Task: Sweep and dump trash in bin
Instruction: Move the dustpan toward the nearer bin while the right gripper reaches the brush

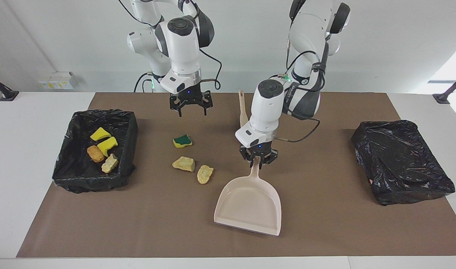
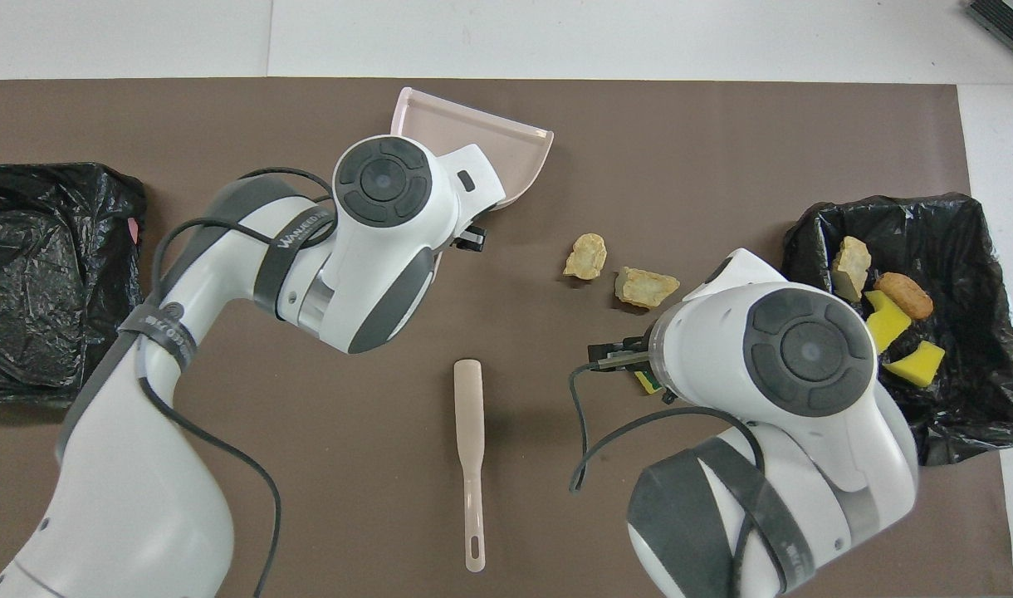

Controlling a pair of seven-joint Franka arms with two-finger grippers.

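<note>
My left gripper [image 1: 258,161] is shut on the handle of the beige dustpan [image 1: 250,203], which hangs slanted over the mat's middle; the pan [image 2: 473,141] also shows past my wrist in the overhead view. Loose trash lies beside it toward the right arm's end: a green-topped sponge [image 1: 182,141] and two tan chunks [image 1: 183,163] [image 1: 205,173], also seen as chunks [image 2: 585,255] [image 2: 644,286]. The open black-lined bin [image 1: 128,144] holds yellow sponge pieces [image 1: 107,145], an orange-brown lump [image 1: 95,153] and a tan chunk [image 1: 110,163]. My right gripper [image 1: 190,106] hangs open over the mat.
The beige hand brush [image 2: 469,448] lies on the mat close to the robots, between the arms. A second bin [image 1: 401,160], covered in black plastic, sits at the left arm's end. The brown mat [image 1: 325,231] covers most of the white table.
</note>
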